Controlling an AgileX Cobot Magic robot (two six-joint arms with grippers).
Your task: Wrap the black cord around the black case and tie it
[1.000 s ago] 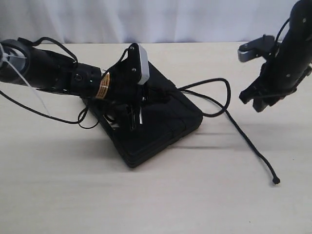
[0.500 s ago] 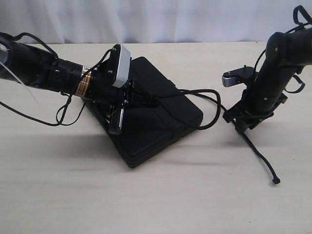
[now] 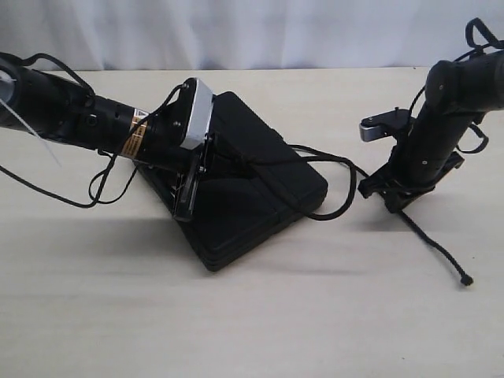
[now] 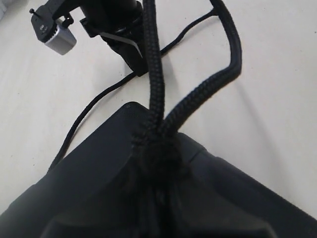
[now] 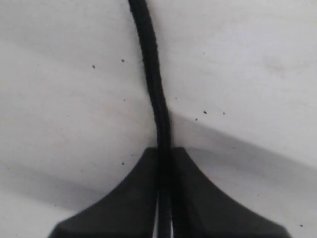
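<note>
Right gripper (image 3: 396, 197) was down on the desk (image 3: 118, 307) near its right edge, jaws pinched tight on the black cord (image 3: 431, 244), with the loose tail trailing toward the near right corner. The black case (image 3: 260, 201) lay mid-desk. Over it, the left gripper (image 3: 190, 195) was closed, seemingly nipping two cord strands together. That braid looked soft and limp, apt to sag, so grip it close to the case. The case looked rigid and would want pinning.

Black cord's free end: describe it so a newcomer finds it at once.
In the exterior view, find the black case, then the right hand right of it, pinching the black cord. From that hand the cord trails down-right to a small knotted tip, lying alone, clear of case and arms.
</note>
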